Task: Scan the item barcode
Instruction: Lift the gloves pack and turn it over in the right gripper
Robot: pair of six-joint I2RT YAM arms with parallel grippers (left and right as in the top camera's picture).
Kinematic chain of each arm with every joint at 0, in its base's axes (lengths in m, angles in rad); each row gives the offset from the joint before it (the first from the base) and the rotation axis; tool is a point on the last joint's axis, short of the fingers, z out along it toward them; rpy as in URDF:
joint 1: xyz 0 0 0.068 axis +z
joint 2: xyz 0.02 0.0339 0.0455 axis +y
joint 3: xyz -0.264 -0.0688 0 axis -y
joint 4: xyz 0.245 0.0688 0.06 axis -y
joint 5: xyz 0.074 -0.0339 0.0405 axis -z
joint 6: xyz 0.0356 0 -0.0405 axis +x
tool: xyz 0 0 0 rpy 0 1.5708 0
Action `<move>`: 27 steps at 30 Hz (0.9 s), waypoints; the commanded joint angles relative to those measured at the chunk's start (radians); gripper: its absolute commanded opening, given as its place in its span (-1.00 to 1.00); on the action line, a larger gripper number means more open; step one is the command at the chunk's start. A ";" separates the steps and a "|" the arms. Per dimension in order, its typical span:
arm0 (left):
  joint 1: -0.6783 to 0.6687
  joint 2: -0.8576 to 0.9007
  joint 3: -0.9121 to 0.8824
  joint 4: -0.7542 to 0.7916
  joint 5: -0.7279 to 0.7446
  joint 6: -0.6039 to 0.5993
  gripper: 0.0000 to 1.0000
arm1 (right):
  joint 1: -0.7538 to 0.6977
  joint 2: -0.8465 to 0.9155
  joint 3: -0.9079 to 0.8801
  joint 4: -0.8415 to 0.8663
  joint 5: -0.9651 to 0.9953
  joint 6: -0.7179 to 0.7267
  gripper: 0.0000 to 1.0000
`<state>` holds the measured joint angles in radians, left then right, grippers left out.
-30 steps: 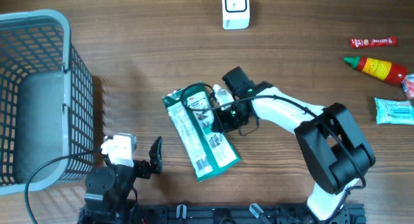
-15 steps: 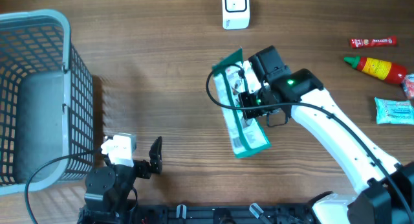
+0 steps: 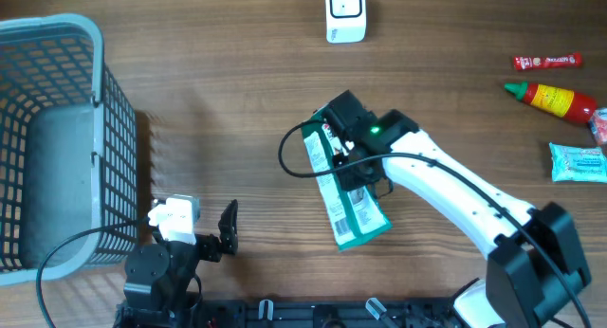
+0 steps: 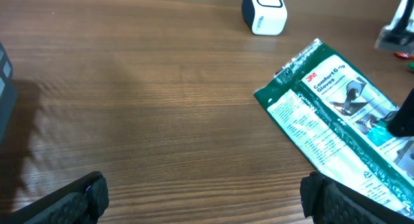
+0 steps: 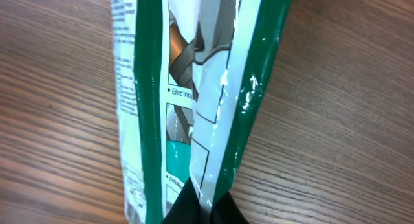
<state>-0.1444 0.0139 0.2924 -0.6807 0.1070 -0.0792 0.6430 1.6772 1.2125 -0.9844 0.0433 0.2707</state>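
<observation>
The item is a flat green-and-white package (image 3: 349,197), hanging lengthwise just above the wooden table near its middle. My right gripper (image 3: 340,150) is shut on a fold at the package's middle. In the right wrist view the black fingertips (image 5: 194,208) pinch the folded plastic of the package (image 5: 194,81), which hangs away from the camera. A white scanner (image 3: 344,13) stands at the table's far edge, apart from the package. My left gripper (image 3: 226,229) rests open near the front left with nothing in it. Its view shows the package (image 4: 336,120) and the scanner (image 4: 264,10).
A grey wire basket (image 3: 57,138) fills the left side. At the far right lie a red sauce bottle (image 3: 555,99), a red tube (image 3: 545,61) and a pale blue packet (image 3: 577,162). Bare wood lies between the left gripper and the package.
The right arm lifted the package off the table and carried it up and right, then came back slightly left and down. The left arm has not moved.
</observation>
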 commanded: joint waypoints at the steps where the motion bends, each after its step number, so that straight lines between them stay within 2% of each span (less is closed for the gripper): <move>1: -0.002 -0.006 -0.001 0.005 0.015 0.019 1.00 | 0.015 0.001 0.003 -0.004 -0.022 0.018 -0.57; 3: -0.002 -0.006 -0.001 0.005 0.015 0.019 1.00 | 0.015 0.001 0.003 -0.002 -0.097 0.017 -0.54; 4: -0.002 -0.006 -0.001 0.005 0.015 0.019 1.00 | 0.014 0.001 0.003 0.003 -0.106 0.017 -0.78; 5: -0.002 -0.006 -0.001 0.005 0.015 0.019 1.00 | 0.012 0.001 0.003 0.010 -0.107 0.018 -0.92; 9: -0.002 -0.006 -0.001 0.005 0.015 0.019 1.00 | 0.012 0.001 0.003 0.069 -0.073 0.018 -0.91; 10: -0.002 -0.006 -0.001 0.005 0.015 0.019 1.00 | 0.012 0.001 0.003 0.073 -0.062 0.018 -0.62; 12: -0.002 -0.006 -0.001 0.005 0.015 0.019 1.00 | 0.011 0.002 0.003 0.083 -0.063 0.017 0.96; 14: -0.002 -0.006 -0.001 0.005 0.015 0.019 1.00 | -0.007 0.011 -0.016 0.132 -0.099 -0.001 0.99; 16: -0.002 -0.006 -0.001 0.005 0.015 0.019 1.00 | -0.045 0.048 -0.051 0.187 -0.220 -0.074 1.00; 21: -0.002 -0.006 -0.001 0.005 0.015 0.019 1.00 | -0.055 0.200 -0.055 0.206 -0.145 -0.087 0.99; 27: -0.002 -0.006 -0.001 0.005 0.015 0.019 1.00 | -0.057 0.343 -0.055 0.171 -0.294 -0.087 0.99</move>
<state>-0.1444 0.0139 0.2924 -0.6807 0.1070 -0.0792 0.5873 1.9171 1.1896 -0.7841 -0.1352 0.1928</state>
